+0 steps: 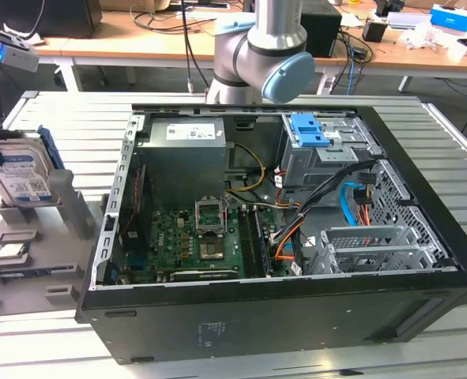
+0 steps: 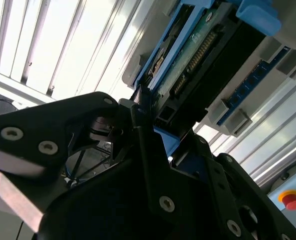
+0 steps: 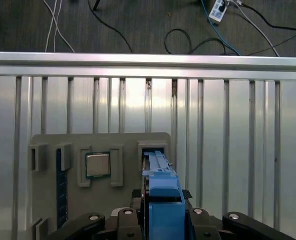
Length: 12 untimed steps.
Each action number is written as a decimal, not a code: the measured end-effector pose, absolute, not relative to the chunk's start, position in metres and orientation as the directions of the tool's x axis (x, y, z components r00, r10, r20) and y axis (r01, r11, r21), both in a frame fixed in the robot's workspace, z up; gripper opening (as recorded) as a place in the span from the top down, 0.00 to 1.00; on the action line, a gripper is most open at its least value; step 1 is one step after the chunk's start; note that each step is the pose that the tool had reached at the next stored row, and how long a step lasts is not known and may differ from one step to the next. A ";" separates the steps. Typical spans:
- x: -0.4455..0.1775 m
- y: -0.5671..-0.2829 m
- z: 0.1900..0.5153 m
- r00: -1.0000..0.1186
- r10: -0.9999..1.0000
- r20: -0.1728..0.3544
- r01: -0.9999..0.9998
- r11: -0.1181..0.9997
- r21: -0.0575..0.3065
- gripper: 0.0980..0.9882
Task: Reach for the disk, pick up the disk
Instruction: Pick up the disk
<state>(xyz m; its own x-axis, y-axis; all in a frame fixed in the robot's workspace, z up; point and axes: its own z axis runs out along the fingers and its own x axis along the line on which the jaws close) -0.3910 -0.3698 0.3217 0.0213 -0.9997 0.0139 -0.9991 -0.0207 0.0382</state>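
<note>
The disk (image 1: 21, 170) stands on edge in a slot of the grey holder (image 1: 51, 229) at the exterior view's left, its barcode label facing out and a blue rail along its side. In the first wrist view its blue rail (image 3: 163, 200) rises between my black fingers (image 3: 125, 215). My gripper (image 3: 163, 207) is shut on the disk, one finger on each flat side. The second wrist view shows a thin black finger (image 2: 141, 125) pressed against the disk's (image 2: 198, 55) edge, beside its circuit-board face. The disk's bottom still sits in the holder slot.
A small square silver chip (image 3: 97, 165) lies in a pocket of the holder, beside the disk. An open computer case (image 1: 296, 316) with a blue latch (image 1: 308, 130) stands to the exterior view's right. The slatted metal table (image 3: 238, 150) ends in a rail, with cables on the floor beyond.
</note>
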 end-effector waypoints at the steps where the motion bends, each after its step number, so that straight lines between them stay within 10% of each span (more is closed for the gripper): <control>1: -0.391 -0.370 0.324 0.021 -1.000 0.014 -0.999 -0.021 0.038 0.70; 12: -0.388 -0.369 0.356 0.021 -1.000 0.014 -0.999 -0.021 0.038 0.70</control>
